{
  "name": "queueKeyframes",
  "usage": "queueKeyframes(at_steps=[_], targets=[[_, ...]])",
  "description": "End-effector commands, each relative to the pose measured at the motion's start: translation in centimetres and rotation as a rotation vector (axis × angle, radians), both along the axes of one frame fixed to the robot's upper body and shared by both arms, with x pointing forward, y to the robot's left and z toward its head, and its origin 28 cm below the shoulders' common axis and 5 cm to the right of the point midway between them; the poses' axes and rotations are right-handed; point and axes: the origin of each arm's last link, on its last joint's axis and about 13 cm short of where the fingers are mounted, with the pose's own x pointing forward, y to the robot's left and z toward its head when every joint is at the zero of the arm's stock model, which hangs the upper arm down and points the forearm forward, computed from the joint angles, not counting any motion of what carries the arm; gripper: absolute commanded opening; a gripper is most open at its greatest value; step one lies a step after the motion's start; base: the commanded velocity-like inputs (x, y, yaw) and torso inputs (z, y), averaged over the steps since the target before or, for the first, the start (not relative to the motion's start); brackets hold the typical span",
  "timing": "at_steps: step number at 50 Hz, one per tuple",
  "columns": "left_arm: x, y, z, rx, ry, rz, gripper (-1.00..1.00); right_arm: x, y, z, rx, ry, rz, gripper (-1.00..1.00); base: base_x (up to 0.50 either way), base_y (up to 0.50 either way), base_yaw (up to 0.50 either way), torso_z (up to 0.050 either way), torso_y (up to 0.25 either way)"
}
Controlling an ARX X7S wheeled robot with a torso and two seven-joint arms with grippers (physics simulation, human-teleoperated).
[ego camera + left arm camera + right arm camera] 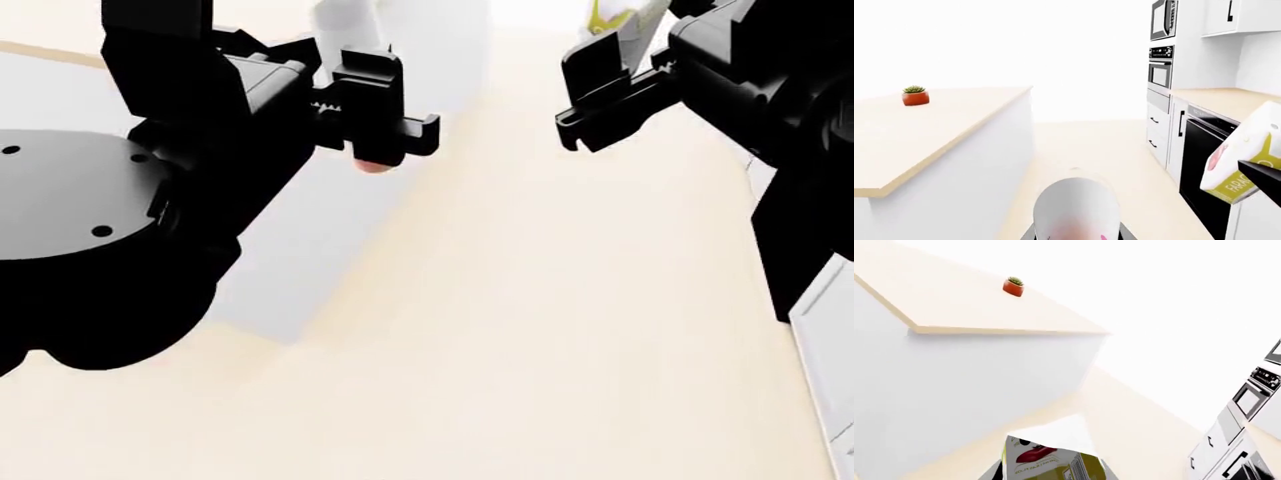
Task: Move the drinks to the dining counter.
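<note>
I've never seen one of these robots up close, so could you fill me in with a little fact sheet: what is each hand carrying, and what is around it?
left gripper: fingers shut on slim white bottle
right gripper: fingers shut on carton
carton colours: white and yellow-green
dining counter: light wood top, white sides, no drinks on it
on counter: small potted plant
nearby: wall ovens

Bottle label blurred (edge-cropped)

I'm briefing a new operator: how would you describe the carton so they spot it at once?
Start at the dining counter, the light-wood slab on white sides bearing a small potted plant. Short of it, above the floor, the right hand holds the carton. It is boxy, white and yellow-green with a red picture, unlike the round white bottle in the left hand.
</note>
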Motion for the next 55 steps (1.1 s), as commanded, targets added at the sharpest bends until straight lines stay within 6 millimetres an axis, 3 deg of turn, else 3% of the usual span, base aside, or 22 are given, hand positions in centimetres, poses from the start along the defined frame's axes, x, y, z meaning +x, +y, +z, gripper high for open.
queueKeyframes(at_steps=[1, 35, 40, 47, 55], targets=[[0.06, 0.13, 0.48, -0.020, -0.023, 0.013, -1.00, 0.05, -0.18, 0.43, -0.004, -0.036, -0.022, -1.00, 0.00, 0.00, 0.50, 0.000, 0.010], [-0.07, 0.04, 0.32, -0.019, -0.018, 0.008, -1.00, -0.07, -0.24, 0.63, 0.024, -0.055, -0.018, -1.00, 0.00, 0.00, 0.50, 0.001, 0.001], [-0.05, 0.04, 0.36, -0.019, -0.016, 0.010, -1.00, 0.15, -0.63, 1.14, 0.104, -0.102, -0.082, -1.00, -0.25, -0.17, 0.00, 0.000, 0.002], [0.00, 0.10, 0.48, -0.020, -0.020, 0.012, -1.00, -0.20, -0.35, 1.15, 0.061, -0.108, -0.046, -1.00, 0.00, 0.00, 0.00, 0.001, 0.001], [-0.07, 0.18, 0.79, -0.025, -0.032, 0.019, -1.00, -0.08, -0.28, 1.02, 0.053, -0.097, -0.046, -1.00, -0.28, 0.42, 0.00, 0.000, 0.001]])
